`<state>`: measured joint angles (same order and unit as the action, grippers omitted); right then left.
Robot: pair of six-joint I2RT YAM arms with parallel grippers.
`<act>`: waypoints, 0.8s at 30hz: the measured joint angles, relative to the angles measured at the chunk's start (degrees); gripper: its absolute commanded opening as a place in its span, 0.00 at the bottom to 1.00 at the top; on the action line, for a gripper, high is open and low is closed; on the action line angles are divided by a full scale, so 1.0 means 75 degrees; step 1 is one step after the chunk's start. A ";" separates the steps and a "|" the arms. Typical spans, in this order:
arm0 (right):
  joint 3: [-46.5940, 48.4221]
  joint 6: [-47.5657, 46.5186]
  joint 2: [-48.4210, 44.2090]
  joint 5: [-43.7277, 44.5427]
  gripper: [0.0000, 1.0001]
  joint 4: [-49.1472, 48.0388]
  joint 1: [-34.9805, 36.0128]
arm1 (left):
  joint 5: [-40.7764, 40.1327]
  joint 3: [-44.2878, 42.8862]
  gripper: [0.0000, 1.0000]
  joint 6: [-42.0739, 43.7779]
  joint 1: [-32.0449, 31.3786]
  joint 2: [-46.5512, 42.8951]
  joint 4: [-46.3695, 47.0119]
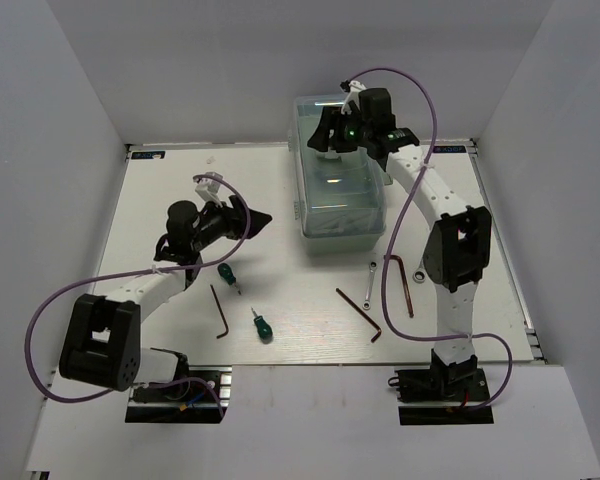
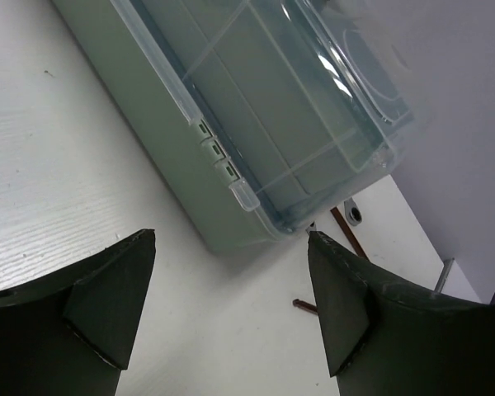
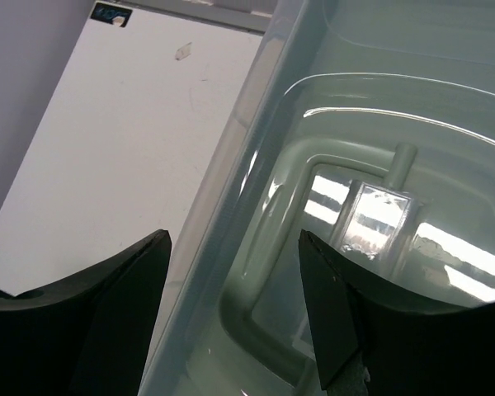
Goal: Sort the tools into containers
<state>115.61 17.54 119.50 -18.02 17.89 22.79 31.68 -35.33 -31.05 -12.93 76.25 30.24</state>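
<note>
The pale green toolbox (image 1: 342, 190) stands at the back middle with its clear lid (image 3: 379, 107) down on it. My right gripper (image 1: 327, 137) hangs open over the lid's far left edge, near the clear handle (image 3: 371, 216), holding nothing (image 3: 233, 235). My left gripper (image 1: 255, 218) is open and empty, left of the box and pointing at its latches (image 2: 219, 153). On the table lie two green-handled screwdrivers (image 1: 227, 277) (image 1: 263, 327), three hex keys (image 1: 218, 312) (image 1: 360, 313) (image 1: 408, 285) and two silver wrenches (image 1: 369, 281).
White walls close in the table at the back and both sides. The right arm's purple cable (image 1: 405, 215) loops down over the tools at the front right. Past the box's near corner the left wrist view shows a wrench's ring end (image 2: 355, 214) and a hex key (image 2: 344, 229).
</note>
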 measured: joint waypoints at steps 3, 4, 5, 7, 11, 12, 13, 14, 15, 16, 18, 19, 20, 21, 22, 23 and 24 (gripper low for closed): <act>0.0076 0.0032 0.0000 0.0638 0.70 0.0128 0.0175 | 0.0041 -0.0166 0.84 -0.0111 0.0000 0.0306 0.0280; 0.0102 0.0038 0.0000 0.0866 0.70 0.0175 0.0239 | 0.0044 -0.0271 0.84 -0.0134 0.0000 0.0428 0.0347; 0.0125 0.0038 0.0000 0.1072 0.70 0.0221 0.0300 | 0.0047 -0.0373 0.84 -0.0160 0.0000 0.0548 0.0431; 0.0137 0.0052 0.0000 0.1413 0.70 0.0309 0.0431 | 0.0061 -0.0606 0.84 -0.0189 0.0000 0.0781 0.0618; 0.0216 0.0189 0.0052 0.1769 0.70 0.0440 0.0609 | 0.0108 -0.0982 0.84 -0.0219 0.0000 0.1172 0.0889; 0.0227 0.0245 0.0061 0.1813 0.70 0.0455 0.0615 | 0.0125 -0.1072 0.84 -0.0224 0.0000 0.1271 0.0950; 0.0230 0.0329 0.0067 0.1816 0.70 0.0452 0.0615 | 0.0157 -0.1160 0.84 -0.0245 0.0000 0.1373 0.1020; 0.0230 0.0428 0.0067 0.1810 0.70 0.0452 0.0615 | 0.0210 -0.1276 0.84 -0.0271 0.0000 0.1498 0.1067; 0.0230 0.0522 0.0067 0.1789 0.68 0.0452 0.0612 | 0.0256 -0.1411 0.84 -0.0303 0.0000 0.1638 0.1119; 0.0230 0.0621 0.0067 0.1781 0.66 0.0449 0.0606 | 0.0306 -0.1556 0.83 -0.0347 0.0000 0.1789 0.1192; 0.0230 0.0749 0.0067 0.1784 0.62 0.0460 0.0586 | 0.0443 -0.1900 0.83 -0.0466 -0.0006 0.2154 0.1352; 0.0230 0.0822 0.0067 0.1766 0.59 0.0469 0.0565 | 0.0498 -0.2081 0.82 -0.0560 -0.0017 0.2369 0.1463; 0.0230 0.0903 0.0067 0.1728 0.56 0.0481 0.0533 | 0.0560 -0.2264 0.82 -0.0670 -0.0029 0.2582 0.1577; 0.0230 0.0970 0.0067 0.1699 0.56 0.0501 0.0510 | 0.0621 -0.2422 0.81 -0.0761 -0.0044 0.2792 0.1667; 0.0230 0.1043 0.0070 0.1635 0.56 0.0525 0.0478 | 0.0667 -0.2550 0.81 -0.0825 -0.0052 0.2952 0.1746; 0.0230 0.1096 0.0067 0.1568 0.54 0.0533 0.0452 | 0.0734 -0.2678 0.81 -0.0898 -0.0058 0.3115 0.1792; 0.0239 0.1151 0.0067 0.1495 0.54 0.0562 0.0428 | 0.0772 -0.2795 0.81 -0.0950 -0.0058 0.3238 0.1818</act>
<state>117.40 26.17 120.01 -6.81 22.11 26.00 37.47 -56.29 -38.17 -13.37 100.53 43.88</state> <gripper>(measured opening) 0.552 0.807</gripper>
